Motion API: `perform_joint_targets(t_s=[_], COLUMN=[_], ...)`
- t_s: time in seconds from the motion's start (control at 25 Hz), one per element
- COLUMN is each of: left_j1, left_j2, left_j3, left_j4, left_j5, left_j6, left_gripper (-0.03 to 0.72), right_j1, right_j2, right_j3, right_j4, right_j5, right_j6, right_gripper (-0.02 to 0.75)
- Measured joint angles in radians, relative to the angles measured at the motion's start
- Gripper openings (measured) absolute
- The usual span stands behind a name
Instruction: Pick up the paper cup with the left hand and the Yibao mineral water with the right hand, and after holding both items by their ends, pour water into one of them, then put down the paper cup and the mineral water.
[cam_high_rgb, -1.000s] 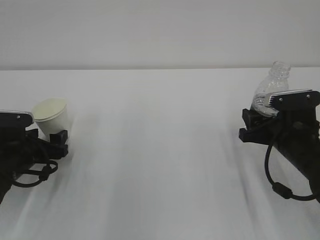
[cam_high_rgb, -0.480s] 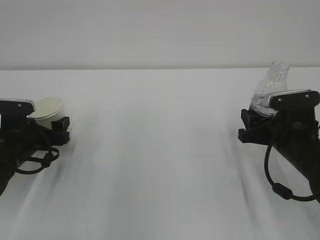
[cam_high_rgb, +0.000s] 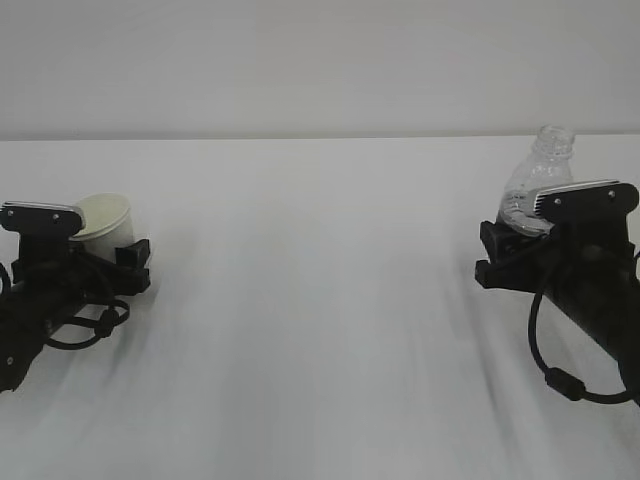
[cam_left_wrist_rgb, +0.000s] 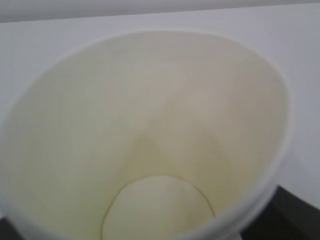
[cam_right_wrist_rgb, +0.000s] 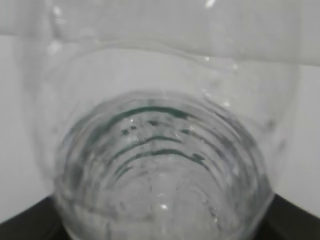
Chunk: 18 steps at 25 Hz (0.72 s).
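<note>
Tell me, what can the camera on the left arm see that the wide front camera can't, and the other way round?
Only the left wrist view looks right down into the paper cup, showing its cream inside and round bottom. Only the exterior view shows the whole scene: the left gripper around the cup on the white table, and, far off on the other side, the right gripper around the clear Yibao mineral water, which tilts, its open neck above the gripper. Both views share the cup, its rolled rim and the pale tabletop behind it.

Left hand (cam_high_rgb: 105, 262) and right hand (cam_high_rgb: 500, 255) low, far apart, left jaws open, right jaws clamped.
</note>
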Motion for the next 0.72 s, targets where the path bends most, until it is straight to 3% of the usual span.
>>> perform_joint_targets(t_s=[0.16, 0.48, 0.72], left_j1=[0.000, 0.000, 0.000], left_j2=[0.000, 0.000, 0.000], left_j3=[-0.002, -0.004, -0.004], left_j4=[0.000, 0.000, 0.000], left_j5=[0.000, 0.000, 0.000], left_j6=[0.000, 0.000, 0.000], left_gripper=[0.563, 0.448, 0.439], right_j1=[0.000, 0.000, 0.000], right_j2=[0.000, 0.000, 0.000], right_j3=[0.000, 0.000, 0.000], right_j4=[-0.002, -0.003, -0.003], right_j5=[0.002, 0.002, 0.002], right_j6=[0.000, 0.000, 0.000], right_gripper=[0.486, 0.486, 0.486])
